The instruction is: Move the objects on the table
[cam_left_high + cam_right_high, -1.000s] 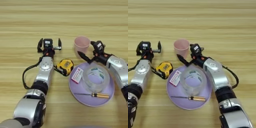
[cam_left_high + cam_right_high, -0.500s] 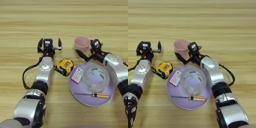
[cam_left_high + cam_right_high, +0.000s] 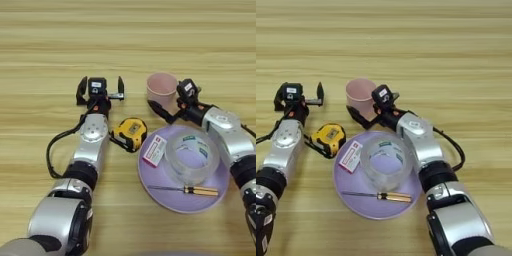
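The pale pink cup (image 3: 161, 87) stands upright on the table (image 3: 128, 35), just behind a purple plate (image 3: 165, 192). My right gripper (image 3: 171, 98) is open at the cup's front right. One black finger (image 3: 156, 108) lies along the cup's front and the other sits by its right side. Whether they touch the cup I cannot tell. The yellow-and-black tape measure (image 3: 130, 133) lies left of the plate. On the plate the clear tape roll (image 3: 191, 156) lies flat. My left gripper (image 3: 100, 87) is open and empty above the table behind the tape measure.
The purple plate also holds a white-and-pink card (image 3: 155, 150) and a small screwdriver (image 3: 192, 190) with a yellow handle. A black cable (image 3: 52, 150) loops beside my left arm. Bare wood stretches across the far half of the table.
My right gripper has moved left and closer to the pink cup, its lower finger now along the cup's front. The cup has shifted slightly left. The left arm and the other things have not moved.
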`<state>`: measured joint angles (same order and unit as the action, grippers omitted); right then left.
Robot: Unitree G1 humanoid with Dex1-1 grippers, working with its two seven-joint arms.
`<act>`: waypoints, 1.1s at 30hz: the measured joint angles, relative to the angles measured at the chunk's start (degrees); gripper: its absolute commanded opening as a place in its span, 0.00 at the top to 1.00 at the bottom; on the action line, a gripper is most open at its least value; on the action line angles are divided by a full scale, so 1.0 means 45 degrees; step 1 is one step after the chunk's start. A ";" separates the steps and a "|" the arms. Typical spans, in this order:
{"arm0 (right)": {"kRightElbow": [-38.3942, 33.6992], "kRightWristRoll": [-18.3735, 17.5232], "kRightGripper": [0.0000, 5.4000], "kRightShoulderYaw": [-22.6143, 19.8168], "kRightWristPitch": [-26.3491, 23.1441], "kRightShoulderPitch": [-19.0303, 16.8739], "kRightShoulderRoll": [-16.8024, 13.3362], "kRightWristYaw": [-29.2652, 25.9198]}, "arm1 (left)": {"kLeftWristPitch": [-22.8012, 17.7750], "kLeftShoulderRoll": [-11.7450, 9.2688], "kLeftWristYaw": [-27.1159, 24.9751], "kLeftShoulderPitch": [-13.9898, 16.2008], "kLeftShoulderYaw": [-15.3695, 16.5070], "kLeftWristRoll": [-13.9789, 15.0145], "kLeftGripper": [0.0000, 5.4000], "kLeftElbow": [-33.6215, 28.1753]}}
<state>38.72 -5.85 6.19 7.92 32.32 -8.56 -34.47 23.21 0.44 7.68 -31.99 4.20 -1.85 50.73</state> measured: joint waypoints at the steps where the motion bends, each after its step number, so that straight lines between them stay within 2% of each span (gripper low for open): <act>1: 0.0045 0.0000 0.01 -0.0011 0.0044 0.0067 0.0004 0.0001 | 0.0000 0.0000 0.0000 0.0000 0.0000 0.0000 0.00 -0.0003; 22: 0.0879 -0.0007 0.01 -0.0326 0.0423 0.0471 0.0236 0.0041 | 0.0000 0.0002 0.0001 0.0000 -0.0002 -0.0005 0.00 -0.0106; 29: 0.0895 -0.0009 0.14 -0.0420 0.0568 0.0493 0.0293 0.0029 | -0.0002 0.0004 0.0001 0.0000 -0.0002 -0.0005 0.00 -0.0135; 33: 0.0898 -0.0011 0.16 -0.0432 0.0572 0.0495 0.0305 0.0016 | -0.0003 0.0004 0.0001 0.0000 -0.0002 -0.0006 0.00 -0.0136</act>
<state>42.75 -5.90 4.25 10.49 34.54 -7.19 -34.39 23.20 0.45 7.69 -31.99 4.19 -1.88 50.12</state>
